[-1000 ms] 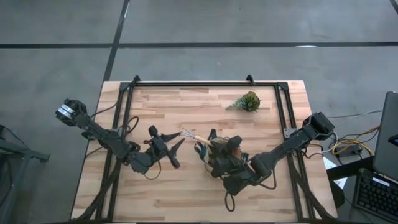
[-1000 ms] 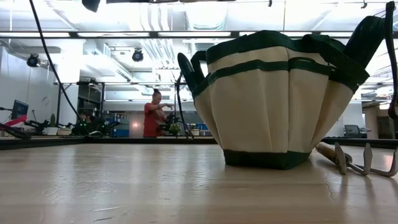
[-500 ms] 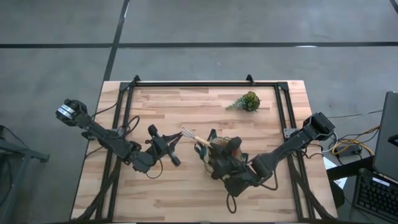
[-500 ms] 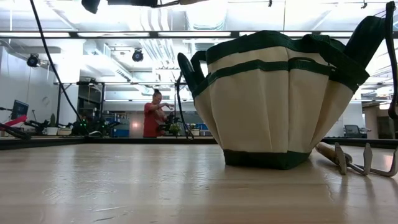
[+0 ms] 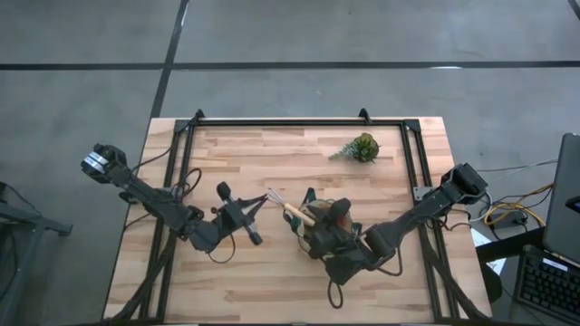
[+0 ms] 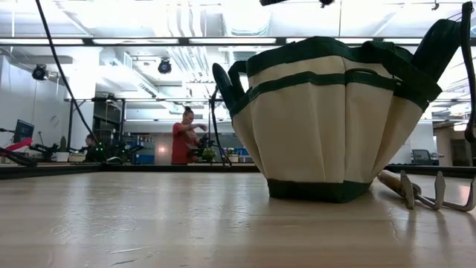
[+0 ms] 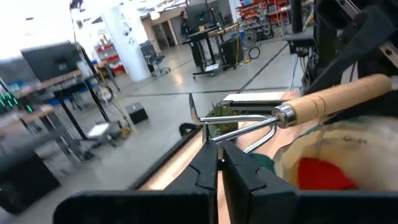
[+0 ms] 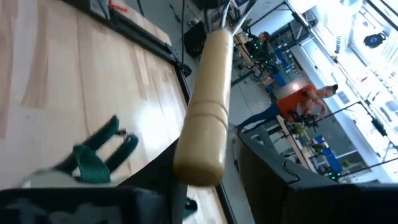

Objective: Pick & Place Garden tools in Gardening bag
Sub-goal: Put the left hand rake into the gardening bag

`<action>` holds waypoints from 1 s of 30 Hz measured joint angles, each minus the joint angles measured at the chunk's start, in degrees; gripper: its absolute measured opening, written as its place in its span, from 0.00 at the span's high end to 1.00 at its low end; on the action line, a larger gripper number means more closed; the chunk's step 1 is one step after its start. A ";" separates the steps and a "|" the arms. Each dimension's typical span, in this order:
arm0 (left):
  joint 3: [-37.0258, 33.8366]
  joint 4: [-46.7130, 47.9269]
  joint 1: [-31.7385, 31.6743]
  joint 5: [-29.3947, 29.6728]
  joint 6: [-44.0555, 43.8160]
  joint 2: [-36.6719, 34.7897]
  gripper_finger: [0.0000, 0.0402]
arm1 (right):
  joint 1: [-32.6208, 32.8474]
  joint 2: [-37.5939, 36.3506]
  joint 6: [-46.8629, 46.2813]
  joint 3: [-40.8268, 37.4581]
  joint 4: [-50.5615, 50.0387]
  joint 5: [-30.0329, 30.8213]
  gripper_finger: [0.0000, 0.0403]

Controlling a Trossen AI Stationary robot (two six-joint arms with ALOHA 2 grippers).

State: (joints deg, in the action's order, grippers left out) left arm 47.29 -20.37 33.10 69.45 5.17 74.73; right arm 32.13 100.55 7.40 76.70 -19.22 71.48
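Near the tabletop's [image 5: 272, 263] middle, the left gripper [image 7: 217, 163] pinches the rake [image 7: 292, 112] by its tines; its wooden handle lies over the gardening bag [image 5: 324, 226]. Whether the right gripper [image 5: 337, 244], above the bag, is spread or pressed together cannot be told.

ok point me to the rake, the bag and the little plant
rake [image 7: 329, 99], left wrist view, on its wooden handle
bag [image 6: 327, 134], low view, on the tan front panel
plant [image 5: 361, 148], high view, on its green leaves

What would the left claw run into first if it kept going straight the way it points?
Probably the green plant at the back of the table; the left claw, shut on the wooden-handled metal rake, points toward it, though depth is unclear.
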 joint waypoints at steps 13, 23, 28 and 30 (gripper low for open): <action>2.91 1.34 3.72 -3.99 16.93 -0.08 0.98 | 1.28 -5.40 -23.98 -0.14 -29.84 -1.22 0.63; 2.79 -10.15 3.15 -8.41 29.78 9.76 0.98 | 1.24 -12.05 -30.21 -1.48 -34.63 -0.96 0.64; 5.63 -15.03 2.38 -8.47 39.28 17.04 0.98 | 0.97 -14.31 -29.99 -1.50 -34.61 -0.79 0.65; 7.33 -16.44 1.83 -8.07 41.41 19.48 0.98 | 0.85 -14.81 -29.99 -1.50 -34.58 -0.81 0.66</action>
State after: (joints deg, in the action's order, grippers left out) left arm 54.61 -36.81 34.93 61.38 46.58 94.21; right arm 32.98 85.74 -22.59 75.20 -53.80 70.68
